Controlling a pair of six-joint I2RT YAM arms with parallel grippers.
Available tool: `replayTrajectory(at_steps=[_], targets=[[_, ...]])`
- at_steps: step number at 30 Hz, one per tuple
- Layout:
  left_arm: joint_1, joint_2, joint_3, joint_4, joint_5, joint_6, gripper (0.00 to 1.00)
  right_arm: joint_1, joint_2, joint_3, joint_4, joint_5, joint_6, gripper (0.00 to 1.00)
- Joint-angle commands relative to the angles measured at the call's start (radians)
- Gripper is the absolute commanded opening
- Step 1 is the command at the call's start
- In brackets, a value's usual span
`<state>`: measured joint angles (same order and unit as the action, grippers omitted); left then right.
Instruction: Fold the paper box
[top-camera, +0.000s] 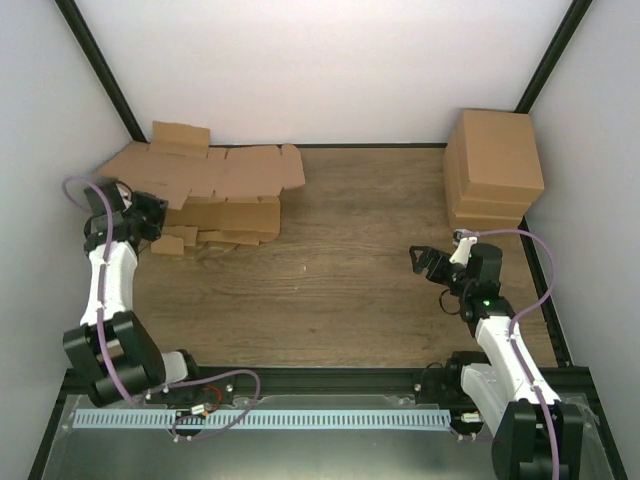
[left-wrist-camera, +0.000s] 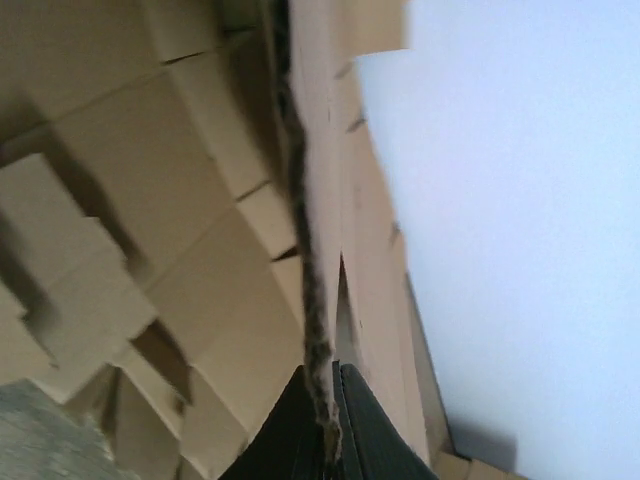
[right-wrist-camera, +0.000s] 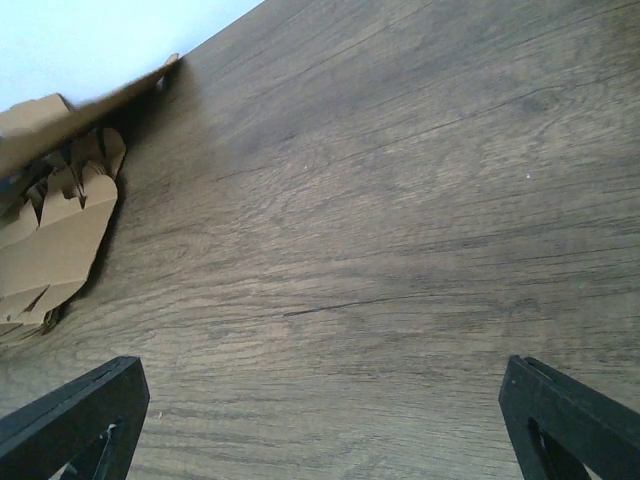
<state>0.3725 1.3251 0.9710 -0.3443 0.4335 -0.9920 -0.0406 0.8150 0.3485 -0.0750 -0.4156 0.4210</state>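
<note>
The paper box (top-camera: 225, 170) is a flat brown die-cut blank partly lifted at the back left. My left gripper (top-camera: 152, 213) is shut on its near left edge. In the left wrist view the two black fingers (left-wrist-camera: 370, 430) pinch the corrugated edge of the paper box (left-wrist-camera: 350, 200), which runs up and away from them. My right gripper (top-camera: 425, 262) is open and empty, low over the bare wood at the right. In the right wrist view only its fingertips (right-wrist-camera: 575, 420) show, far apart. The blank's raised edge (right-wrist-camera: 80, 118) shows at far left there.
The held blank's own ragged brown flaps lie under its raised edge, also in the right wrist view (right-wrist-camera: 55, 245). A tall block of same-sized cardboard boxes (top-camera: 492, 170) stands at the back right. White walls close in the wooden table (top-camera: 340, 260).
</note>
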Motion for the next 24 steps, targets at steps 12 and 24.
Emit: replayTrajectory(at_steps=[12, 24], targets=[[-0.321, -0.488, -0.165, -0.041, 0.043, -0.277, 0.04, 0.004, 0.109, 0.130, -0.079, -0.098, 0.107, 1.00], [-0.515, -0.762, -0.474, -0.106, -0.025, -0.382, 0.04, 0.004, 0.377, 0.337, -0.261, -0.212, 0.123, 0.99]])
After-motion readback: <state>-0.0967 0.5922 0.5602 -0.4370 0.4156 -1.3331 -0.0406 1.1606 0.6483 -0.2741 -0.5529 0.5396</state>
